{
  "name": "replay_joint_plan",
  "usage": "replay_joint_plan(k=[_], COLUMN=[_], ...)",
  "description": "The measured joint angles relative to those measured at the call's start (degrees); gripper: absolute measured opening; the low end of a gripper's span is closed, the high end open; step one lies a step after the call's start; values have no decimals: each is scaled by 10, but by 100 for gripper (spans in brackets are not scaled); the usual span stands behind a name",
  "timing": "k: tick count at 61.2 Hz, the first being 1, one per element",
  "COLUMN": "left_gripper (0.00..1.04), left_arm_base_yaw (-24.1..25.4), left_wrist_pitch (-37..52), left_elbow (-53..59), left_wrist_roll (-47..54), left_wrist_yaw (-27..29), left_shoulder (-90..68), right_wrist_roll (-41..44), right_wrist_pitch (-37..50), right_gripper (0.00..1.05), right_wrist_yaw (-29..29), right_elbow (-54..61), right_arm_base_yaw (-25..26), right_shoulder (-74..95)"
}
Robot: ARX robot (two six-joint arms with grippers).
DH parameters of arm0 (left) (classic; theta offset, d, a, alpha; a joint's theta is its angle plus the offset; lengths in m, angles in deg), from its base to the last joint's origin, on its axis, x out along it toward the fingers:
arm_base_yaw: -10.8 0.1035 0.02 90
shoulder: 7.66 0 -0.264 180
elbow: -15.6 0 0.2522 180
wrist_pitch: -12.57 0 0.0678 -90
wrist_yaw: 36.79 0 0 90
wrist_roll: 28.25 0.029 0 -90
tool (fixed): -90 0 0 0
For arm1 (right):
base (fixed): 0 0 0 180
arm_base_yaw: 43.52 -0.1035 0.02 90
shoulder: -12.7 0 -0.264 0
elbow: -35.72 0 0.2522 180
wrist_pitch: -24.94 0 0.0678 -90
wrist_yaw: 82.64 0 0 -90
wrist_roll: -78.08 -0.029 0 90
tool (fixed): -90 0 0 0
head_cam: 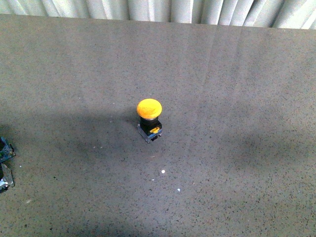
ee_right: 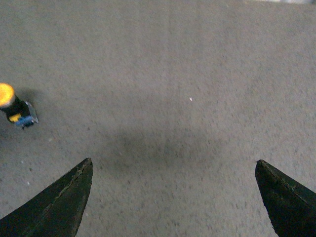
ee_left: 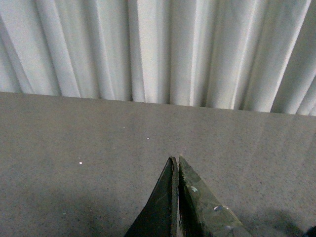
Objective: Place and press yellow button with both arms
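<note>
The yellow button (head_cam: 149, 118) stands upright near the middle of the grey table, its domed yellow cap over a black collar and a small clear base with a yellow tab. Neither arm shows in the front view. In the right wrist view the yellow button (ee_right: 14, 107) sits far off to one side, well away from my right gripper (ee_right: 174, 165), whose fingers are spread wide over bare table. My left gripper (ee_left: 175, 159) is shut with nothing between its fingers, pointing across the table toward the curtain; the button does not show in that view.
A white pleated curtain (head_cam: 163, 10) hangs behind the table's far edge (head_cam: 158, 23). Small dark shiny scraps (head_cam: 5, 165) lie at the left edge of the front view. A few white specks (head_cam: 163, 171) dot the surface in front of the button.
</note>
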Motion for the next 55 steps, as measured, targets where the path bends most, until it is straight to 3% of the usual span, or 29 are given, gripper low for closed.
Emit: replay_joint_plan(k=[12,20,49,55], left_gripper=[1,1,1,1], left_arm_base_yaw=[32,32,32,32], left_wrist_pitch=[-58,-91,-160,-250], left_elbow=[0,0,0,0], left_wrist_roll=[1,1,1,1], left_wrist_yaw=[-16,-16,-16,-16], left_shoulder=[63,96,164,236], right_wrist_roll=[-5,-10,-46,-57], right_wrist_pitch=[128,137,127,123], right_gripper=[96,95,24,6], right_wrist_yaw=[-24,-28,-19,-7], right_elbow=[-100,-171,-316,-334], right_arm_base_yaw=[-111,-186,-250,-257], right_shoulder=[268,415,611,630])
